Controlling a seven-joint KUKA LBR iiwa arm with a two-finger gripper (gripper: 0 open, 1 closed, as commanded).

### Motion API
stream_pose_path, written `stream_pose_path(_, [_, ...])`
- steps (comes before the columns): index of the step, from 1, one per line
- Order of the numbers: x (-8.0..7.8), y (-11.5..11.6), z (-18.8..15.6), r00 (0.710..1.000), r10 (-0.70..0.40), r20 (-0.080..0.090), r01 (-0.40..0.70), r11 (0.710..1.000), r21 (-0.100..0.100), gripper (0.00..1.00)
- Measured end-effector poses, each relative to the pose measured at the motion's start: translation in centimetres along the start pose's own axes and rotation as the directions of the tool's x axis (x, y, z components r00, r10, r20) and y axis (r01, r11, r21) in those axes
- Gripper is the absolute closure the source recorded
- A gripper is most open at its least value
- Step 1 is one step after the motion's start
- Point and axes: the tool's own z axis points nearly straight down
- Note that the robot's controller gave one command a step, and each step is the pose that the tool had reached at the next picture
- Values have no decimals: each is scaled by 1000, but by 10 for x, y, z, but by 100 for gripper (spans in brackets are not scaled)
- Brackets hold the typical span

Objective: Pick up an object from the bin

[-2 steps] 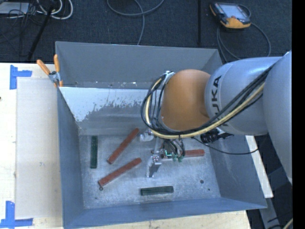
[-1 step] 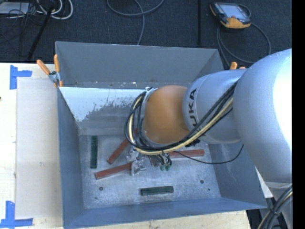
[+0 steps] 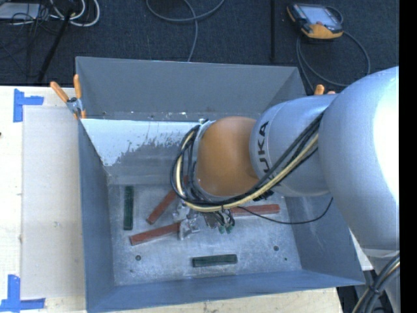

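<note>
End effector [image 3: 197, 225] low in grey metal bin [image 3: 98, 175]; spread or pressed together, cannot tell. Reddish-brown flat bar [image 3: 153, 235] just beside it, view-left; dark green flat bar [image 3: 214, 261] near, below.

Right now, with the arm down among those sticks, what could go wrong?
The jaws sit at the end of one red-brown stick, with a second slanted stick beside it; they could catch both or knock one away. The orange cover and cables partly hide the jaws from the camera, so a poor grip might go unnoticed.
</note>
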Motion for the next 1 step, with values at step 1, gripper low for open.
stream_pose_path(1, [2, -17, -185, 988, -151, 1, 151, 988, 2, 100])
